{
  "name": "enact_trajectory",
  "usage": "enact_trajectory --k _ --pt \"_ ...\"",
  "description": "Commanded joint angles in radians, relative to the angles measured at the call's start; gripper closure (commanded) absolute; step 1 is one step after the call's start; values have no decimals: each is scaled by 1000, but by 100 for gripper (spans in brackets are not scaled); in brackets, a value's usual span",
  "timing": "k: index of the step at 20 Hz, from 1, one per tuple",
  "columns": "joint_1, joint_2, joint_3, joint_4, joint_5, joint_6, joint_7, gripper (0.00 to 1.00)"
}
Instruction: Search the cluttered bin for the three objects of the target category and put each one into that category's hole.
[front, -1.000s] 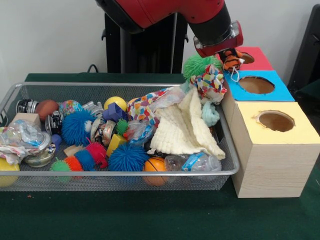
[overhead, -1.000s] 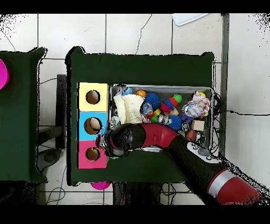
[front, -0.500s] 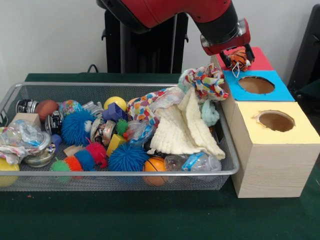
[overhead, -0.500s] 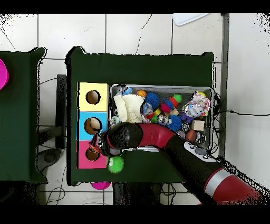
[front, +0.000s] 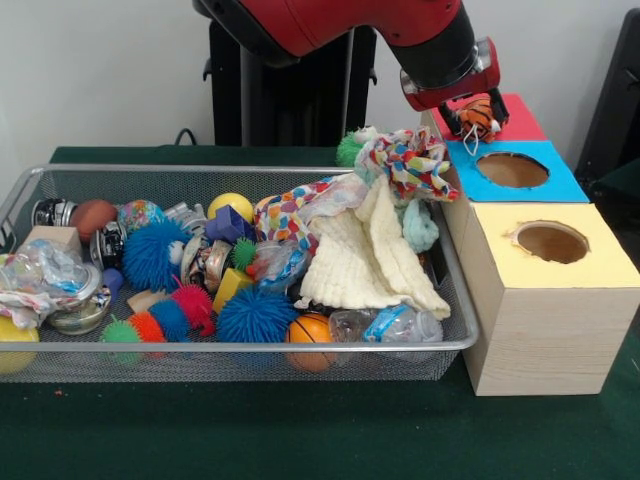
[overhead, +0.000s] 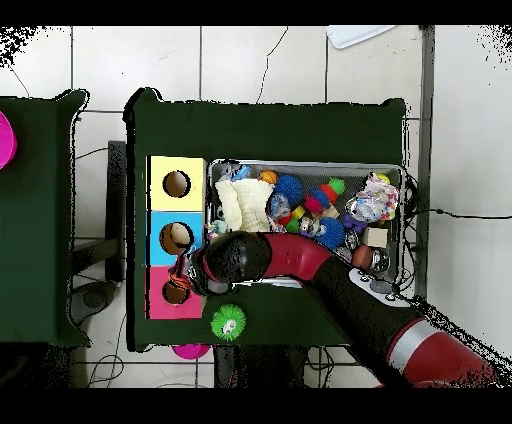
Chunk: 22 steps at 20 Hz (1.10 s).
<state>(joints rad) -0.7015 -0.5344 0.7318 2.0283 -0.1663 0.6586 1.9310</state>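
My gripper (front: 477, 116) is shut on a small orange striped plush toy (front: 479, 112) with a white tag loop hanging below. It hangs just above the near-left edge of the red box (front: 518, 118); in the overhead view the gripper (overhead: 189, 274) is at the rim of the red box's hole (overhead: 175, 292). The blue box (front: 512, 172) and the yellow box (front: 552, 243) stand in a row in front of it, each with a round hole. The wire bin (front: 250, 347) holds several spiky balls, cloths and small toys.
A green spiky ball (front: 348, 150) lies on the green table outside the bin, seen in the overhead view as the ball (overhead: 228, 322) below the red box. A multicoloured cloth (front: 412, 160) and a white cloth (front: 365, 255) drape over the bin's box-side corner.
The gripper moved the plush toy slightly further over the red box, then held still. The green spiky ball dropped off the corner and rolled onto the table.
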Motion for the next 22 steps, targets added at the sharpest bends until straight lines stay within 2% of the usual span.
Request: enact_trajectory --k 1,6,17,18,22 --pt "7 46 -104 44 -15 2 73 0" --pt "13 26 -111 63 -3 20 92 0" --pt "31 10 -126 58 10 65 72 0" --pt "35 8 -131 55 9 69 68 100" --pt "39 -1 -133 54 -3 50 59 100"
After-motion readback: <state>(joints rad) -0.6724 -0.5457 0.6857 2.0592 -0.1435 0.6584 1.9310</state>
